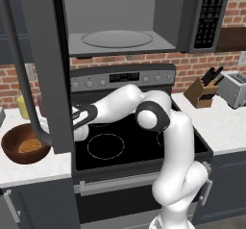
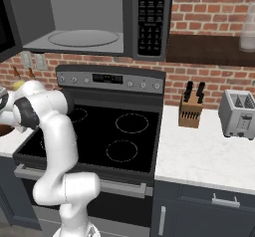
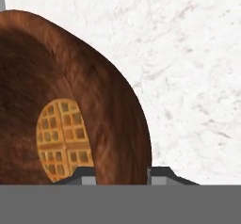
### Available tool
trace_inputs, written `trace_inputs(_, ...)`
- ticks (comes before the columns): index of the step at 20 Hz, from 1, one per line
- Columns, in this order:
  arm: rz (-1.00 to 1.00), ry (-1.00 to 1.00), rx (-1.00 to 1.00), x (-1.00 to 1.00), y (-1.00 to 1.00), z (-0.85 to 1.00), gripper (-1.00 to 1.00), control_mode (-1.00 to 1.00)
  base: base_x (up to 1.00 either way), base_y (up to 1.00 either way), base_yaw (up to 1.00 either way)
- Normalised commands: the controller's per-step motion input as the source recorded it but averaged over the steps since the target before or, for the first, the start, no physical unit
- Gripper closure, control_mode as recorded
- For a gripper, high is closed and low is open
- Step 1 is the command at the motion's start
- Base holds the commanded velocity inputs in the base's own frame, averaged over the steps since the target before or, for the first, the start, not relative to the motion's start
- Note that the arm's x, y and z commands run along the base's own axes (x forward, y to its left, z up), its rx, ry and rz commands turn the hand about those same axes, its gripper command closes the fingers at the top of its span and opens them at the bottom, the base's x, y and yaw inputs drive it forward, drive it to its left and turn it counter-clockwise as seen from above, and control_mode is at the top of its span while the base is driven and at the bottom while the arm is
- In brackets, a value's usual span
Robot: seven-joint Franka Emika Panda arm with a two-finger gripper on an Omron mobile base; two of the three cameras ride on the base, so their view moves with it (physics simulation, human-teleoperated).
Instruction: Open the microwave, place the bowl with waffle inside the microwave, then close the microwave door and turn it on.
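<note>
Here, bowl rim between pincer tips.

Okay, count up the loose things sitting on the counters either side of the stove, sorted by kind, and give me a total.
Bowl, holding the waffle: 1
Waffle: 1
Yellow cup: 1
Knife block: 1
Toaster: 1
Total: 5
A further item behind the open microwave door is too hidden to name, so it is left out.

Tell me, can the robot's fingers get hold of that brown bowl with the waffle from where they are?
Probably yes. In the hand view the fingers straddle the bowl wall, one inside near the waffle, one outside, with nothing between them but the rim.
</note>
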Motion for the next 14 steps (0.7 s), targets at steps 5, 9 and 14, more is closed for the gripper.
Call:
trace_inputs(5, -0.06, -0.07, -0.01, -0.17, -0.37, 0.24, 1.0, -1.0, 0.0, 0.0, 0.0)
trace_inputs(9, -0.16, -0.02, -0.1, -0.31, -0.75, 0.56, 1.0, -1.0, 0.0, 0.0, 0.0)
trace_inputs(14, -0.16, 0.0, -0.05, -0.29, -0.98, 0.66, 1.0, -1.0, 0.0, 0.0, 0.0)
